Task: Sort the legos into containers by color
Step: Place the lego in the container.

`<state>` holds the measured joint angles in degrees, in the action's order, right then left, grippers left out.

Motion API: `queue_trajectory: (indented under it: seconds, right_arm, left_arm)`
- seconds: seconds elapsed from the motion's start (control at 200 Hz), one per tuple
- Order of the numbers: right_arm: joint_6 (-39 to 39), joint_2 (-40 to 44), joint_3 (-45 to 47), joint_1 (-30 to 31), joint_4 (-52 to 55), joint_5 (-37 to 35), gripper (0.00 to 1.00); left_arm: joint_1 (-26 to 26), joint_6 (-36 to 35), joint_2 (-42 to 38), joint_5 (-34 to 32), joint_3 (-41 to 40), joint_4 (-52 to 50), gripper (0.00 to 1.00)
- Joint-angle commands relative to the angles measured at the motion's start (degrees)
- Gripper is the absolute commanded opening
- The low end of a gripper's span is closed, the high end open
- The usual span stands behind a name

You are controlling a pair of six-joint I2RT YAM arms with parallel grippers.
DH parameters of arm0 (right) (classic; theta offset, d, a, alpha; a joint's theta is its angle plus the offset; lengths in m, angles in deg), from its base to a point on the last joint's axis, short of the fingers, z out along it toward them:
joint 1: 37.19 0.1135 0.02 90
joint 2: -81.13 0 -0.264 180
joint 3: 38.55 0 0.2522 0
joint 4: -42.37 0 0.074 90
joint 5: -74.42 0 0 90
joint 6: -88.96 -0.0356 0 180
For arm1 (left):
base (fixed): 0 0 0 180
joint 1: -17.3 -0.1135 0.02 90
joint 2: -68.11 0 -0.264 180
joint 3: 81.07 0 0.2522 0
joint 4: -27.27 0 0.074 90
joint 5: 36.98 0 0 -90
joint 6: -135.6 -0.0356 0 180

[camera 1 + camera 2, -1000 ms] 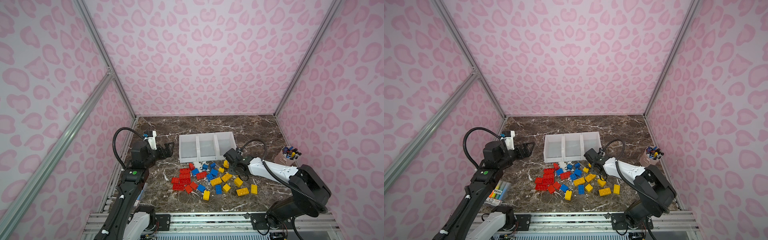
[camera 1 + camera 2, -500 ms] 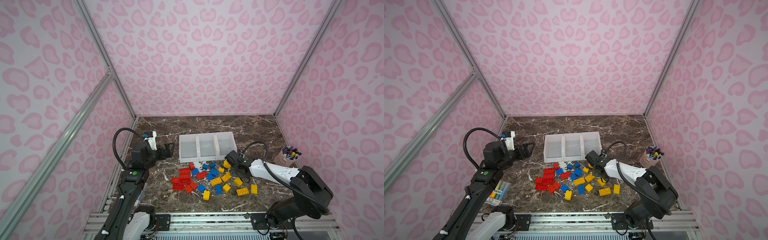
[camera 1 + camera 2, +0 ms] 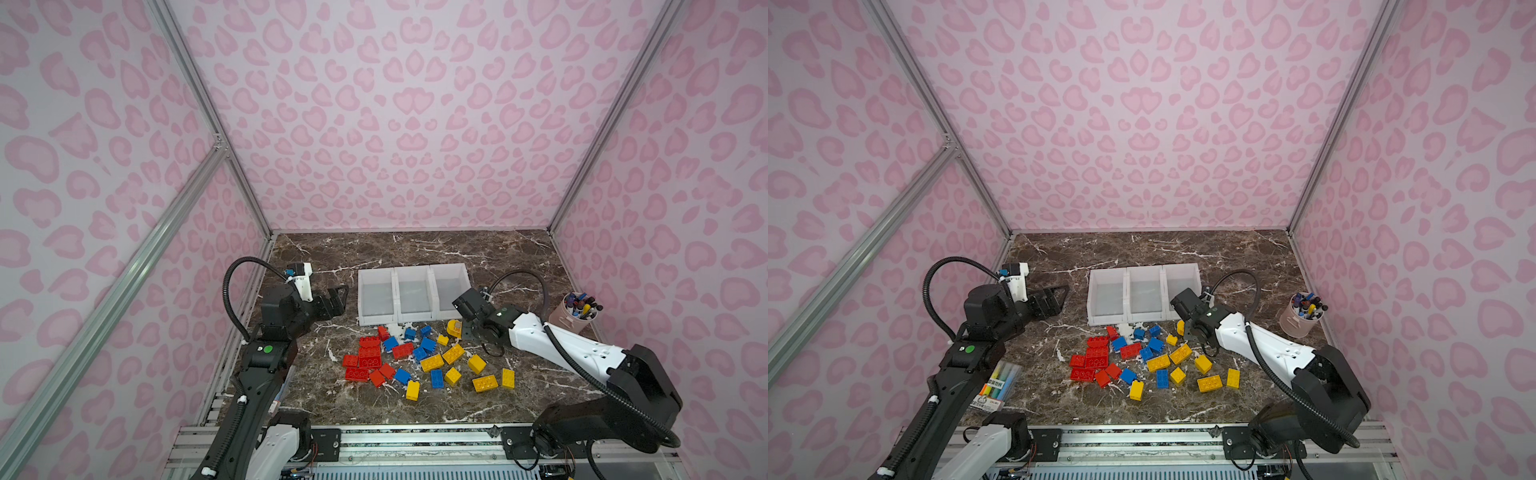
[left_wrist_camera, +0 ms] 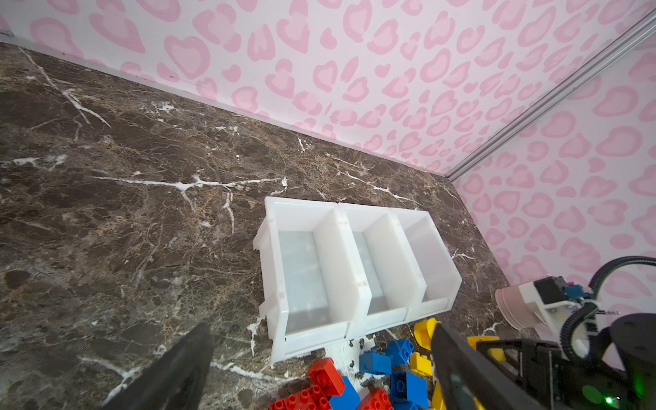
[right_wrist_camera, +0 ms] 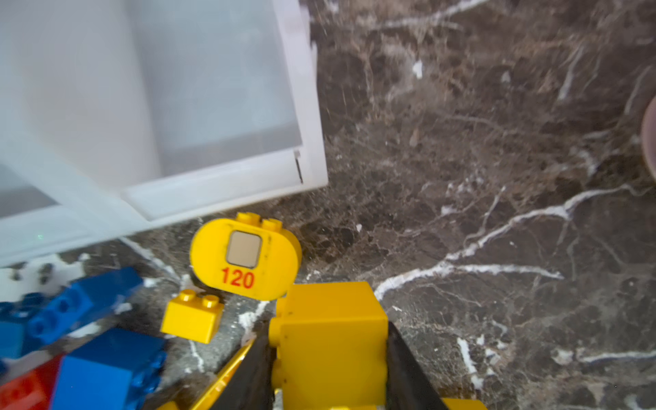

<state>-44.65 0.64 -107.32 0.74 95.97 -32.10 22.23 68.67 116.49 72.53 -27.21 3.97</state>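
The right hand is clamping a yellow brick at the rightmost bin's near corner. The left hand is hovering wide open, left of the bins.

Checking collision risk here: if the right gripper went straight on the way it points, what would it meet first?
Probably the rounded yellow piece marked 120, just ahead of the yellow brick that the right gripper holds; a white bin stands beyond. Depth is unclear.
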Motion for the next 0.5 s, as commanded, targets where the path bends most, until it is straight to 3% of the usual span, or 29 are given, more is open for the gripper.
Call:
queue_trajectory:
  seconds: [0.0, 0.155, 0.495]
  right_arm:
    - [5.1, -0.1, -4.7, -0.8, 3.6, -2.6, 0.37]
    - [11.6, -4.4, -11.8, -2.9, -0.4, -2.9, 0.38]
    - [18.9, -26.9, -31.2, -7.3, -0.3, 2.8, 0.39]
  left_arm:
    - [-0.1, 0.5, -0.4, 0.0, -0.1, 0.5, 0.97]
    - [0.0, 0.7, -0.6, 0.1, -0.2, 0.4, 0.97]
    - [0.0, 1.8, -1.1, 0.9, -0.5, 0.3, 0.97]
